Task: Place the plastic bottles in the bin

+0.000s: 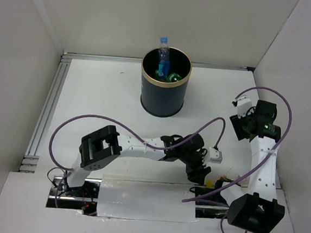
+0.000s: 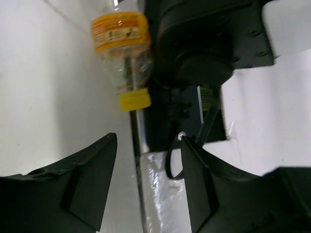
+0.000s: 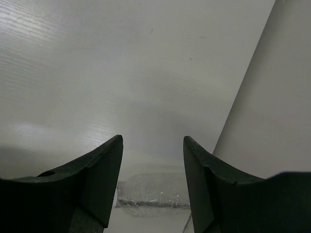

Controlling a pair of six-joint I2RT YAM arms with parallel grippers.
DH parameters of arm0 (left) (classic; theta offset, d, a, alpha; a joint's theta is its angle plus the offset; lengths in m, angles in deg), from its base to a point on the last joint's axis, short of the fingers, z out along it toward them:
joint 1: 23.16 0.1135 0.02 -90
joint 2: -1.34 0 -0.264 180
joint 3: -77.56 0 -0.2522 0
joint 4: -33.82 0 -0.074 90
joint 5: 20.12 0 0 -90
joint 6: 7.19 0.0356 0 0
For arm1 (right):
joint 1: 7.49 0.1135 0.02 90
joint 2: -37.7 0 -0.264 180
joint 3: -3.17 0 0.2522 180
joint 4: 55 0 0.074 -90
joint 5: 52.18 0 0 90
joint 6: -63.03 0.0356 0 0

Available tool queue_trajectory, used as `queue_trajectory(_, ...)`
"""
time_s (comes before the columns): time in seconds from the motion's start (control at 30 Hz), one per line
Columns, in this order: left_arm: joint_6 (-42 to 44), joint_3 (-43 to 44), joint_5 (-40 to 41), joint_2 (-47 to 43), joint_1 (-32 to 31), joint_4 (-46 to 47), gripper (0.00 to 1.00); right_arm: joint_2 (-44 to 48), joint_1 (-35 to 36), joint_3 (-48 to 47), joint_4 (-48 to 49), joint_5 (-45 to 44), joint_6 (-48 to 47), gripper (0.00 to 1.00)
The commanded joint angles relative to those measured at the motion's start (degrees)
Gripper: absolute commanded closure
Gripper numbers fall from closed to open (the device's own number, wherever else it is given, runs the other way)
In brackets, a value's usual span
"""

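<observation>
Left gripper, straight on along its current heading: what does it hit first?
Likely the yellow-capped bottle, which lies with its cap toward the left gripper, whose jaws stand open. A black housing sits close on the bottle's right. Depth is unclear from the wrist view.

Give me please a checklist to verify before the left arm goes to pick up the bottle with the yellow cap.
1. Left gripper open and empty: ok.
2. Yellow-capped bottle in the left wrist view, lying ahead of the gripper, not yet between its jaws: ok.
3. Free space around that bottle: not ok; it lies close beside the right arm's base.
4. Right gripper open and empty, a clear bottle in its view: ok.
5. Bin upright: ok.
6. Room left in the bin: cannot tell; a blue-capped bottle sticks up above the rim.
</observation>
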Motion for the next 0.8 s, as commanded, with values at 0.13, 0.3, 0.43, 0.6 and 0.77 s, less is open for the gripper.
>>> queue_trajectory(0.13, -4.68, 4.03, -1.18, 3.91, -1.57, 8.21, 0.31, 2.38, -0.28, 0.69, -2.03, 1.23, 0.95, 0.39)
queue_trajectory(0.3, -3.99, 9.73, 1.28, 8.13, -2.80, 6.73, 0.31, 2.91, -0.28, 1.31, -2.03, 1.75, 0.95, 0.38)
queue_trajectory(0.43, -3.45, 10.53, 5.06, 10.59, -3.85, 6.80, 0.33, 3.44, -0.28, 1.31, -2.03, 1.75, 0.95, 0.36)
queue_trajectory(0.6, -4.07, 11.06, 5.07, 12.79, -4.37, 6.81, 0.40, 4.49, -0.28, 2.37, -1.51, 1.75, 0.95, 0.35)
queue_trajectory(0.77, -4.07, 11.59, 6.37, 15.07, -6.13, 6.20, 0.47, 4.49, -0.28, 2.89, -1.50, 2.28, 0.95, 0.35)
